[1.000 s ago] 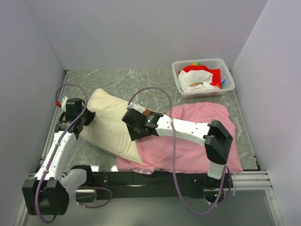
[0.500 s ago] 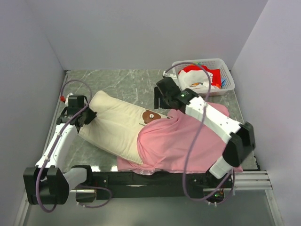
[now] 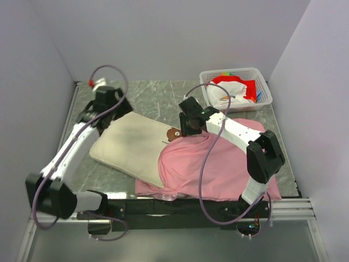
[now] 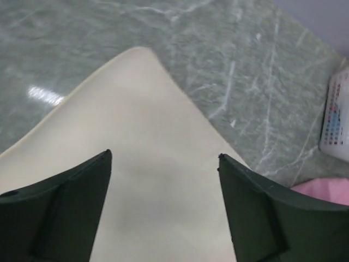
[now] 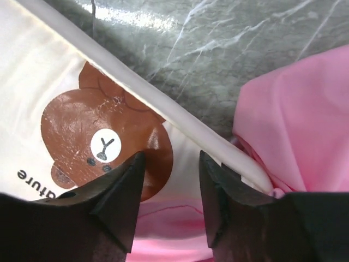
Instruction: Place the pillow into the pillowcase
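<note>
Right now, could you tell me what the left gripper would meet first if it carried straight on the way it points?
Most likely the pillow: the left gripper, jaws open, points down at its cream surface near a corner, though the gap between them is hard to judge.

Bare table (image 3: 158,98) lies open along the far side, from the left wall to the basket (image 3: 235,108) in the far right corner. The pillow (image 3: 131,146) and pillowcase (image 3: 223,169) cover the middle and near right.
</note>
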Controlling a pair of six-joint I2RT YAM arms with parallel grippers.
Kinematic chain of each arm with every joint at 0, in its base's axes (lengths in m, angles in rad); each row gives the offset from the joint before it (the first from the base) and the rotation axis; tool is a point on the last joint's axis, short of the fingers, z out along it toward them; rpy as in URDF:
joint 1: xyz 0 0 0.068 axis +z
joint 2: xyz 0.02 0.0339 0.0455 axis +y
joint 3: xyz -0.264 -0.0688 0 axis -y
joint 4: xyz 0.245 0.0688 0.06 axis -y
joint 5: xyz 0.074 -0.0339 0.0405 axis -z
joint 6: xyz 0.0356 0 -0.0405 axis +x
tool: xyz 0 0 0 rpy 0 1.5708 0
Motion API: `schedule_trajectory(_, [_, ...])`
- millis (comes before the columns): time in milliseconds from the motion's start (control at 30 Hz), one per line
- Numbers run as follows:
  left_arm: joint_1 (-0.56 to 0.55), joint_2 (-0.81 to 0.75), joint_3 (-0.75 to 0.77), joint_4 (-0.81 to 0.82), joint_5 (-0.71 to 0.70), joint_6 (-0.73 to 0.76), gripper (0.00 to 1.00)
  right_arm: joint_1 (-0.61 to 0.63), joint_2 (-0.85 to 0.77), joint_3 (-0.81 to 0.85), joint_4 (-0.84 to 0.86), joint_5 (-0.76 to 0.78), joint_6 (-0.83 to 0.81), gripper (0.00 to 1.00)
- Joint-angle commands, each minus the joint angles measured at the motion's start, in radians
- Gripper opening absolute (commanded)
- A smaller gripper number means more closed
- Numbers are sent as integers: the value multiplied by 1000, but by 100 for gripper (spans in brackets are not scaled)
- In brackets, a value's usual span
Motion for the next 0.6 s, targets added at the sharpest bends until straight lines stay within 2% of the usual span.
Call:
schedule_trajectory(0, [-197,270,173,-18,-49,78,89,-17,-54,-47,49,-24,7,44])
schedule_trajectory(100, [-286,456,334,-43,-3,162,90,-40,-100,-102,80,-28,25,36])
schedule_trajectory(133, [-317,490,356,-49,20,232,90,-47,-126,-132,91,-36,28,33])
schedule_trajectory(200, [-337,556,381,-41,108,288,91,-72,-153,-165,123,-69,42,31])
schedule_trajectory(233, [-346,570,385,-38,148,328,97,-79,-178,-192,132,-79,47,31])
schedule_trajectory(300, [-354,596,384,-38,242,353,99,-92,-196,-215,157,-100,51,31])
schedule_trajectory(400, [-378,624,376,-50,254,374,99,-104,-210,-231,175,-119,50,31])
schedule_trajectory(500, [-400,659,362,-58,241,380,87,-107,-204,-223,180,-133,42,30])
schedule_trajectory(533, [-413,671,359,-59,239,380,68,-107,-200,-217,180,-133,43,30])
schedule_trajectory(567, [-421,691,356,-59,239,379,54,-106,-197,-212,178,-133,42,31])
